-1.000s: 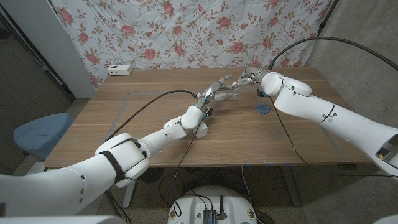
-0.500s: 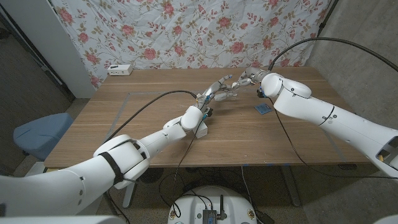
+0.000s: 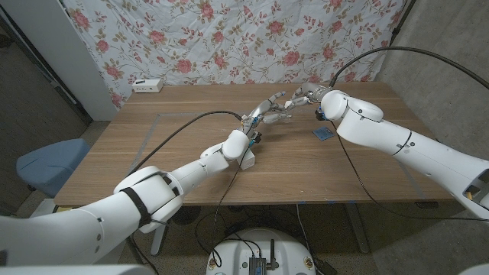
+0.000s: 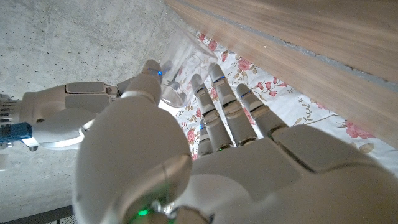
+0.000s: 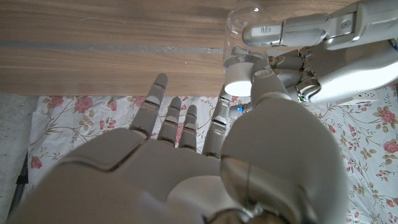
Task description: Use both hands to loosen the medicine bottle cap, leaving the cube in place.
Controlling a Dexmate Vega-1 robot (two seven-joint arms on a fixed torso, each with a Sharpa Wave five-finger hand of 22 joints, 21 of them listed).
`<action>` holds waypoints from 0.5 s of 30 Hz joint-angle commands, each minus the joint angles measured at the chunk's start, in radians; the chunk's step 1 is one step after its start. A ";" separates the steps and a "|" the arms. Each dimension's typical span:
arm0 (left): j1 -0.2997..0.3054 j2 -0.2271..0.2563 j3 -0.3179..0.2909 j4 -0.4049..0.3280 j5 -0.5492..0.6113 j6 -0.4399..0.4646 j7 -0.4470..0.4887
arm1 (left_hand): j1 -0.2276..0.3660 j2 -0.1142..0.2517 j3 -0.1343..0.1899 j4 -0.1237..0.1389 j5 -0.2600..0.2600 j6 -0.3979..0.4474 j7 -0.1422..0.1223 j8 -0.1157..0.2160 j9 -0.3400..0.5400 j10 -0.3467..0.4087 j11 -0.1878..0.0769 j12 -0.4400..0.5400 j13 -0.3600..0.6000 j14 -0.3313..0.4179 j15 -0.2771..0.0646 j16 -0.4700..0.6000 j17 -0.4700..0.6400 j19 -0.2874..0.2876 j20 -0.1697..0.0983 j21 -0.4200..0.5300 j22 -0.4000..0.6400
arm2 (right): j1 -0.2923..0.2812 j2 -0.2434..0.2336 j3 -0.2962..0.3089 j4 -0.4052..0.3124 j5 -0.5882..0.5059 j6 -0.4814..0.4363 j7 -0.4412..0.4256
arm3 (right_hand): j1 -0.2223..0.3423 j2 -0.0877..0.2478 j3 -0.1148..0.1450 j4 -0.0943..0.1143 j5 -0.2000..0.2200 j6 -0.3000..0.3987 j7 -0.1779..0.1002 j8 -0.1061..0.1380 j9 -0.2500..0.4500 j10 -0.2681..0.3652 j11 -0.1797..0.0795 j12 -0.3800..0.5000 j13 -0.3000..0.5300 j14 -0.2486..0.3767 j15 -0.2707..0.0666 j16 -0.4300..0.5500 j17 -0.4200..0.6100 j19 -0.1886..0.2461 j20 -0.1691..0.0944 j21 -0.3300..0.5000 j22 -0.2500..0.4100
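Far left corner of the table (image 3: 153, 153): small white box (image 3: 147, 85) w/ dark buttons, just beside the far edge.

Left arm reaches diagonally from the near left toward the far middle. Left hand (image 3: 267, 111) is wrapped round the body of the clear medicine bottle (image 3: 284, 107); in left wrist view its fingers (image 4: 227, 109) lie along the bottle (image 4: 181, 71) w/ thumb on the other side, so it's gripped, fingers partly curled not fully closed. Bottle is held above the table, lying roughly sideways, toward the far edge a bit right of centre.

Right hand (image 3: 304, 95) meets the bottle from the right. In right wrist view its thumb and one finger pinch the white cap (image 5: 239, 76); remaining fingers (image 5: 166, 118) spread, touching nothing.

Blue cube (image 3: 324, 134) sits on the table right of centre, near side of the right forearm, apart from both hands.
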 commanded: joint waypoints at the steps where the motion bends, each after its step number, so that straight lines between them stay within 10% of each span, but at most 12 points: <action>1: 0.008 0.003 -0.004 -0.014 0.001 0.009 -0.002 | 0.001 0.008 0.008 0.004 0.007 0.007 -0.005 0.002 0.002 0.015 -0.011 0.004 0.002 0.014 -0.092 -0.001 0.001 -0.003 -0.009 0.001 0.004 | -0.019 -0.007 0.026 -0.003 0.023 0.028 0.000 | 0.024 0.012 0.014 0.000 0.007 0.009 -0.013 -0.005 -0.002 0.003 -0.023 -0.004 0.003 0.005 -0.008 0.002 0.001 0.002 -0.010 -0.003 0.001; 15: 0.004 -0.002 -0.002 -0.004 0.001 0.007 -0.006 | -0.003 0.010 0.010 0.005 0.007 0.012 -0.010 0.003 0.002 0.017 -0.011 0.004 0.003 0.015 -0.090 -0.001 0.001 -0.005 -0.008 0.001 0.004 | -0.037 -0.017 0.065 0.006 0.080 0.062 0.016 | 0.064 0.048 0.039 0.004 0.014 -0.013 -0.067 -0.032 -0.019 -0.008 -0.041 -0.011 0.002 -0.006 -0.017 -0.003 0.003 -0.010 -0.020 -0.006 0.001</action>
